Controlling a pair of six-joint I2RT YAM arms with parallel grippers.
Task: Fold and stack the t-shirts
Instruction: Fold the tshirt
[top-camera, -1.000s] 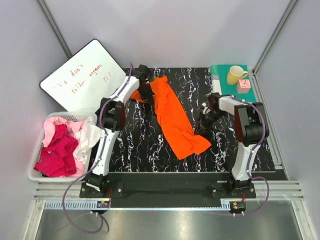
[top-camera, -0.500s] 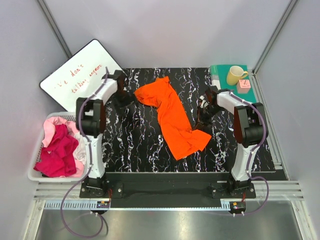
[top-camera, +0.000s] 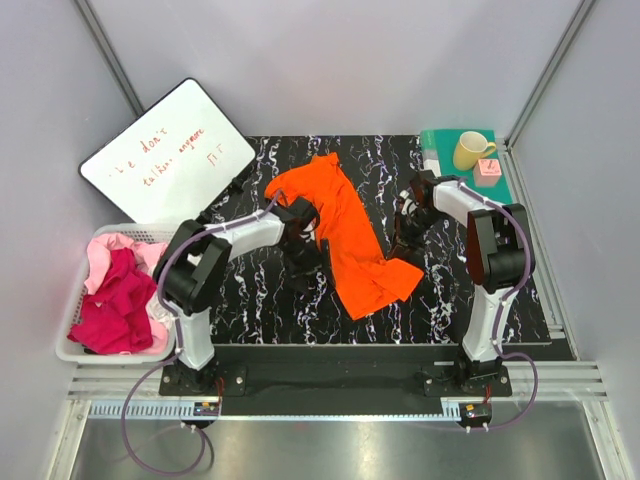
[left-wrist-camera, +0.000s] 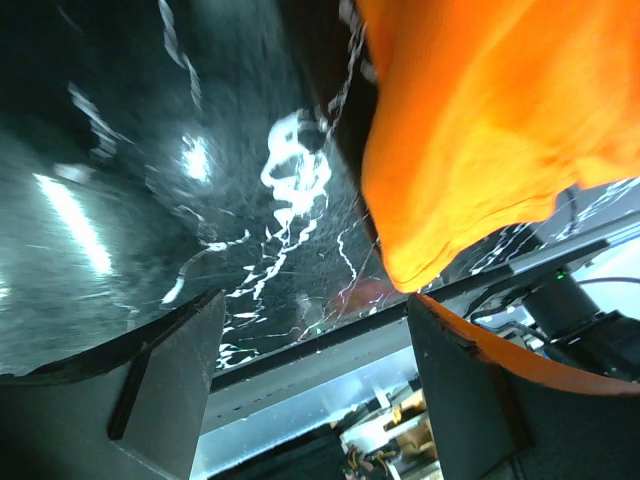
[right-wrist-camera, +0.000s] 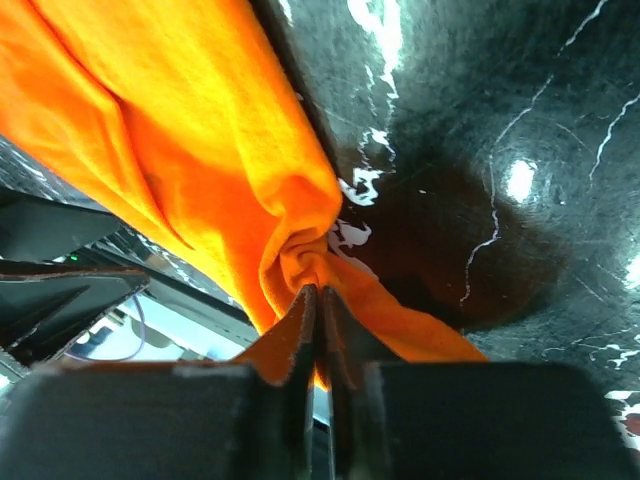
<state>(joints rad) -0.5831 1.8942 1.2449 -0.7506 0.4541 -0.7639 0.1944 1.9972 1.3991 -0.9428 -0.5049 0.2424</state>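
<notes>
The bright orange t-shirt (top-camera: 345, 235) lies stretched diagonally on the black marbled table, crumpled at its far end. My left gripper (top-camera: 305, 268) hovers open just left of the shirt's middle. In the left wrist view the left gripper (left-wrist-camera: 315, 350) holds nothing, and the orange t-shirt (left-wrist-camera: 480, 130) lies past its right finger (left-wrist-camera: 480, 400). My right gripper (top-camera: 402, 248) sits at the shirt's right edge. The right wrist view shows the right gripper (right-wrist-camera: 320, 300) shut on a bunched fold of the orange t-shirt (right-wrist-camera: 200, 130). Magenta and pale pink t-shirts (top-camera: 120, 290) lie heaped in a basket.
The white basket (top-camera: 100, 357) stands off the table's left side. A whiteboard (top-camera: 165, 160) leans at the back left. At the back right, a teal mat (top-camera: 440, 140) carries a yellow mug (top-camera: 470, 150) and a pink block (top-camera: 488, 170).
My left gripper let go of the shirt's far corner, opened, swung out left, then came back low beside the shirt's middle. The right gripper stayed pinched on the right edge.
</notes>
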